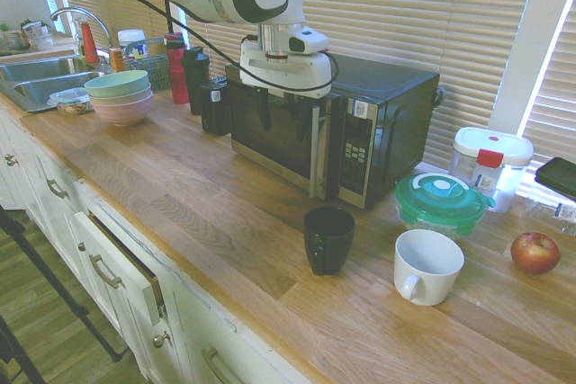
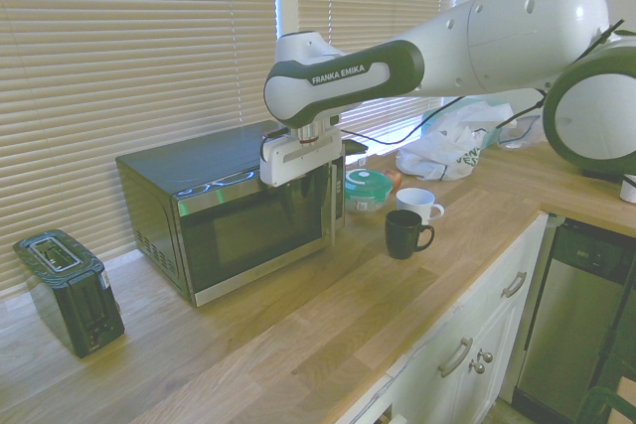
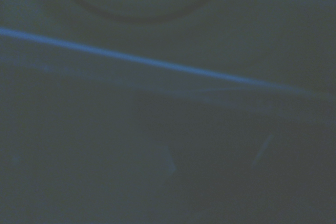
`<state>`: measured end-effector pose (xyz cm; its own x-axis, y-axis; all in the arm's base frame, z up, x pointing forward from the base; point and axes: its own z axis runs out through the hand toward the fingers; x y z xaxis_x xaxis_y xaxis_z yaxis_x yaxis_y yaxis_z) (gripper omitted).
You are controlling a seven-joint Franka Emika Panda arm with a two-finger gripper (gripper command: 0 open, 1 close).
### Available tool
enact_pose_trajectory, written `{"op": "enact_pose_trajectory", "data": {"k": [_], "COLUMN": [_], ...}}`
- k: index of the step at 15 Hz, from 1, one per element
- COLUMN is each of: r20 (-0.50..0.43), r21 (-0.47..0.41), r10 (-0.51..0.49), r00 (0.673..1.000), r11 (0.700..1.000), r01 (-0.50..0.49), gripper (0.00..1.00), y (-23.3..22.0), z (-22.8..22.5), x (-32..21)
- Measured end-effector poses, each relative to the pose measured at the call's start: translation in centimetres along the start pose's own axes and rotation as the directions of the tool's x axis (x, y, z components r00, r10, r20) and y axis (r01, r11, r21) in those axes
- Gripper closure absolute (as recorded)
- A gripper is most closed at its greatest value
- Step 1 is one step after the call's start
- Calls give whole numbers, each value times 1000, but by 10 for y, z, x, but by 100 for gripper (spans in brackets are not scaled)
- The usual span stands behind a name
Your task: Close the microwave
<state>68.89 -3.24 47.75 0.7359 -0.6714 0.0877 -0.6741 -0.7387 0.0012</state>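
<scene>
Black and steel-trimmed, the microwave [image 1: 346, 132] sits at the far side of the wooden surface [image 1: 225, 240], its door slightly ajar. Directly above its door hangs the gripper [image 1: 279, 112]; the jaws are wide open. Nearer stand a black mug [image 1: 328, 239] and a white mug [image 1: 425, 266].

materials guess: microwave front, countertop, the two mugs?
Microwave front: looks like brushed stainless trim around a dark glossy door, probably glass, since it mirrors the room. Countertop: wood planks, visible grain and seams, satin sheen. Black mug and white mug: likely glazed ceramic, given the smooth, slightly shiny walls; could be plastic.
</scene>
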Motion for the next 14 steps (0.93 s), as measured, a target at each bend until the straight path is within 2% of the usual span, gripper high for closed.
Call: {"op": "enact_pose_trajectory", "data": {"k": [8,14], "r20": [-7,-12], "r21": [14,24], "r10": [-16,-35], "r00": [1000,999], "r11": [1000,999], "r01": [16,35], "gripper": [0,0], "y": [-11,8], "z": [1,18], "x": [17,-22]}}
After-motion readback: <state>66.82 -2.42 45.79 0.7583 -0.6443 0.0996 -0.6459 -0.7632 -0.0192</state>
